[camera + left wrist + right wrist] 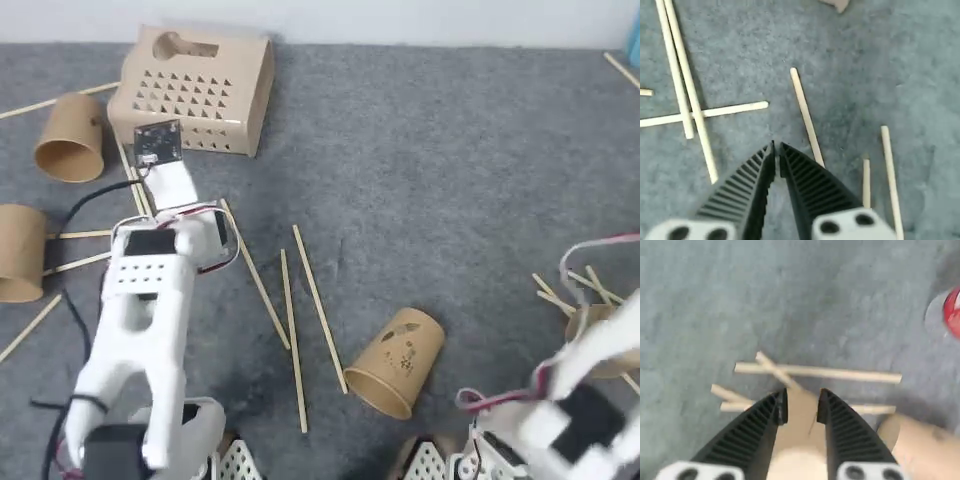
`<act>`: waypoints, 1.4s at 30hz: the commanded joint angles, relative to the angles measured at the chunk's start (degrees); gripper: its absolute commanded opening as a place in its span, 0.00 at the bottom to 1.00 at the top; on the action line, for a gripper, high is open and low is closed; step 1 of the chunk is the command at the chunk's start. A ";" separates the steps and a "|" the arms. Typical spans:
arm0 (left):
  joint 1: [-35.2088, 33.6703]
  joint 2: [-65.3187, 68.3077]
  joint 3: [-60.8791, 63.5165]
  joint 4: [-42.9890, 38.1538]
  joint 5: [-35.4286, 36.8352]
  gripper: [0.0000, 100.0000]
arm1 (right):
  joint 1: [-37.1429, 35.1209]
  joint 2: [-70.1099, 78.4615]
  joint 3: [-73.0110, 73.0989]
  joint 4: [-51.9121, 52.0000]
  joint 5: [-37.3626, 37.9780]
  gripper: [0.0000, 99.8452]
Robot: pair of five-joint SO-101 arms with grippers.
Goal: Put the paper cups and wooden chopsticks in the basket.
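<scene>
The tan basket lies at the back left. Two paper cups lie on their sides at the left, and a third cup lies in the front middle. Several wooden chopsticks are scattered over the grey carpet. My left gripper is shut with nothing in it, just above the carpet in front of the basket, beside a chopstick. My right gripper is opening above a paper cup at the right edge, over crossed chopsticks.
More chopsticks lie around the right-hand cup, and others cross near my left gripper. A red-and-white object sits at the edge of the right wrist view. The middle and back right of the carpet are open.
</scene>
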 commanded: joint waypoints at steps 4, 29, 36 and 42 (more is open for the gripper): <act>0.18 5.63 -0.13 -6.86 0.79 0.01 | -0.22 22.64 -29.45 0.40 -0.53 0.12; -7.12 7.65 -3.03 -10.29 0.62 0.01 | 0.31 65.45 -79.21 22.20 -0.44 0.12; -14.95 8.18 -16.66 3.25 0.44 0.01 | 2.42 41.54 -49.23 22.02 -0.09 0.12; -16.70 8.26 -26.68 10.20 0.97 0.01 | 1.63 18.68 -20.66 21.49 2.29 0.12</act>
